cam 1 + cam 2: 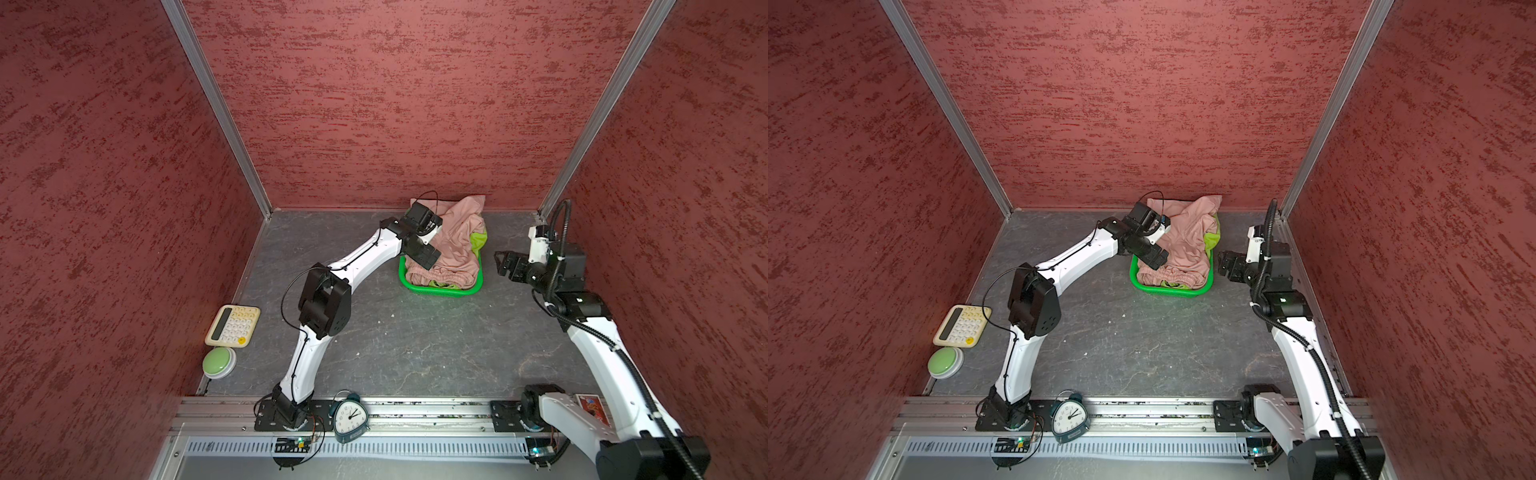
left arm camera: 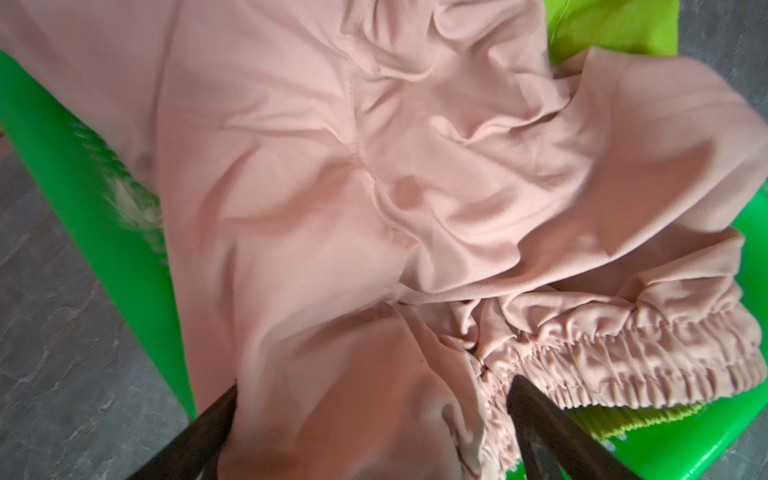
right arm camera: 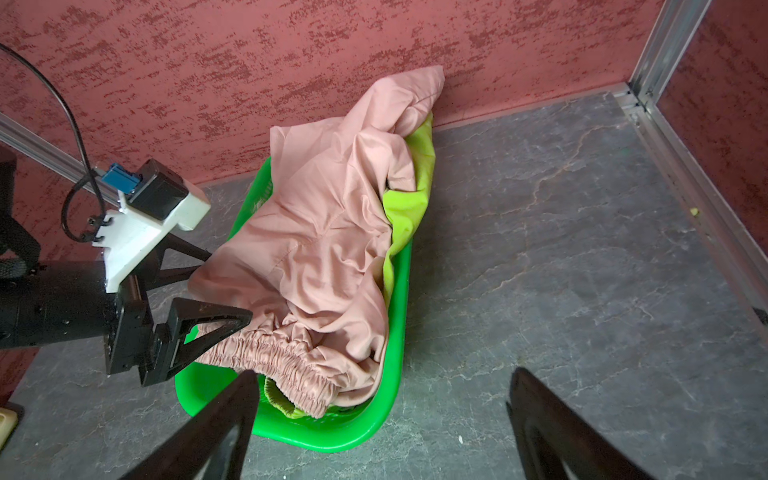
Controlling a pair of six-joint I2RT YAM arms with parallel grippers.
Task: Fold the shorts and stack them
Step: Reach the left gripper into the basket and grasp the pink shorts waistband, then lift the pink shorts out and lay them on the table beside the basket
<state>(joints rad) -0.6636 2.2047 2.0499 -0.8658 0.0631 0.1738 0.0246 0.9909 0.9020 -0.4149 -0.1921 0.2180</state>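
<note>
Between the spread fingers of the left pincer (image 3: 228, 286): a fold of the dusty pink shorts (image 3: 324, 232), just beside the gathered waistband (image 3: 266, 353). Stands wide, cloth against both fingers, not pressed shut on it. Beyond its fingertips, more pink, heaped in the bright green basket (image 3: 374, 419) and draped over the far rim, up against the back wall (image 3: 208, 62). Under the pink, on the side away from this pincer, the lime green shorts (image 3: 409, 195), showing along the basket's edge and below the pink waistband.

Off the basket's other long side, near it but apart, the right pincer (image 1: 498, 264): wide too, holding nothing, aimed at the basket. Below and ahead of that pincer, bare grey floor (image 3: 561, 249), open up to the side wall's metal rail.

Far behind the left pincer, towards its arm's base: calculator (image 1: 232, 325), green push button (image 1: 219, 362), alarm clock (image 1: 350, 417) with a label on its foot, too small to read. By the right arm's base, a red printed card (image 1: 592, 409), writing not legible.
</note>
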